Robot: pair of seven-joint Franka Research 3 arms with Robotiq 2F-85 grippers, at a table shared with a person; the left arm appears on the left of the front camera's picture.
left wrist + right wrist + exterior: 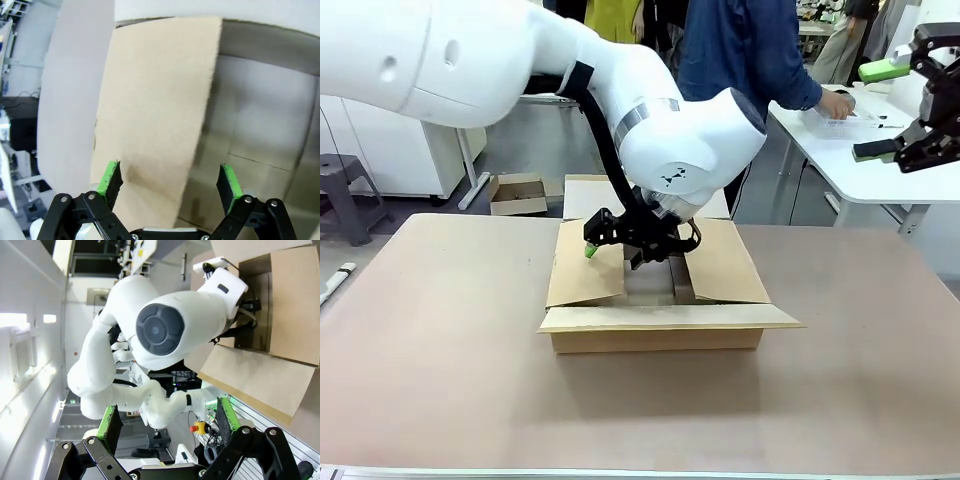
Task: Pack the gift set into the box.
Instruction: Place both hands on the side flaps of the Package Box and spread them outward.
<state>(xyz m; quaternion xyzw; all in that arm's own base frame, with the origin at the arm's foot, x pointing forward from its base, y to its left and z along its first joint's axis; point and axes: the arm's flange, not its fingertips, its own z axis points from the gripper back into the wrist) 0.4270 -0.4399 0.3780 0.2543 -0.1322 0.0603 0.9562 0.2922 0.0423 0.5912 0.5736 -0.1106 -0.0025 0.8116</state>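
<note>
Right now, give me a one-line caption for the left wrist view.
Left pincer, open and empty, poised over a folded-in flap of the box.

Plain brown box on a pinkish-tan table — white left arm, black fingers, green pads.

Front camera looks across; all three views share the box

A small open carton sits on the floor beyond the table, a grey stool farther left.
</note>
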